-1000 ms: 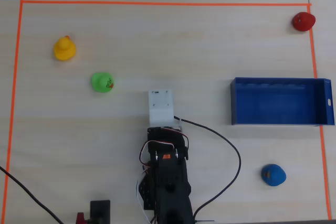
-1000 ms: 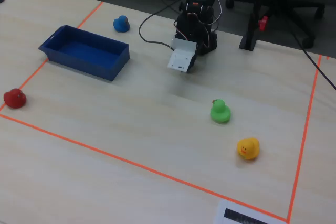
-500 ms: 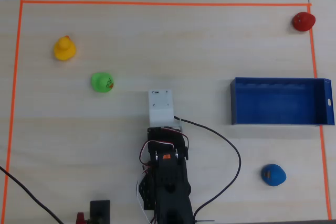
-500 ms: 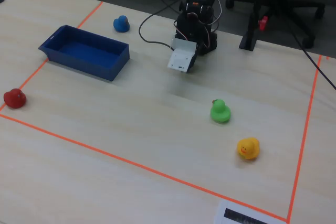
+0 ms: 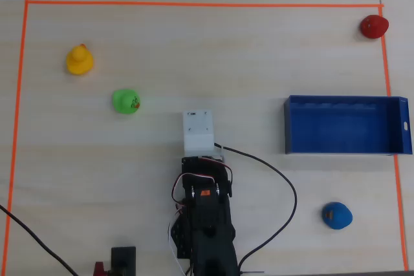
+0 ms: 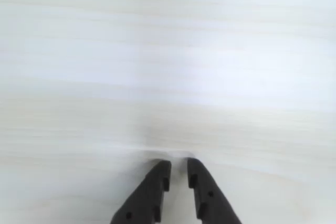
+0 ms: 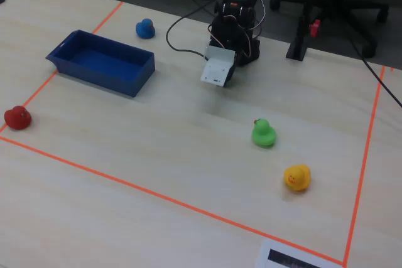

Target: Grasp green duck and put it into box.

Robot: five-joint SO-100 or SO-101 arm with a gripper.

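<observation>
Overhead view, left to right, all placed relative to the gripper (image 6: 177, 165).

- Yellow duck (image 5: 79, 60): farthest off to the gripper's left and forward of it. Risk: it is near the target and the same shape, so an overshoot past the green one could end in the wrong grasp.
- Green duck (image 5: 126, 101): on the table, well to the left of the gripper and slightly forward, untouched. Nothing is held. The beak is turned toward the arm side. Risk: a rounded, soft body can be squeezed out sideways or knocked over if the fingers are brought down off-centre.
- Gripper: parked low over bare table just ahead of the arm base (image 5: 206, 224), as seen in the wrist view. The fingers are nearly together, with only a thin gap seen between the tips. Risk: if they are not spread before the descent, the duck gets pushed instead of straddled.
- Box (image 5: 294, 127): well to the right, empty, so the carry is a long sweep across the table. Risk: a weak grip could be lost mid-swing, or the duck clipped on the near wall if the lift is too low.
- Blue duck (image 5: 336, 215) and red duck (image 5: 374, 26): right of the gripper, flanking the box, both outside the expected path.
</observation>
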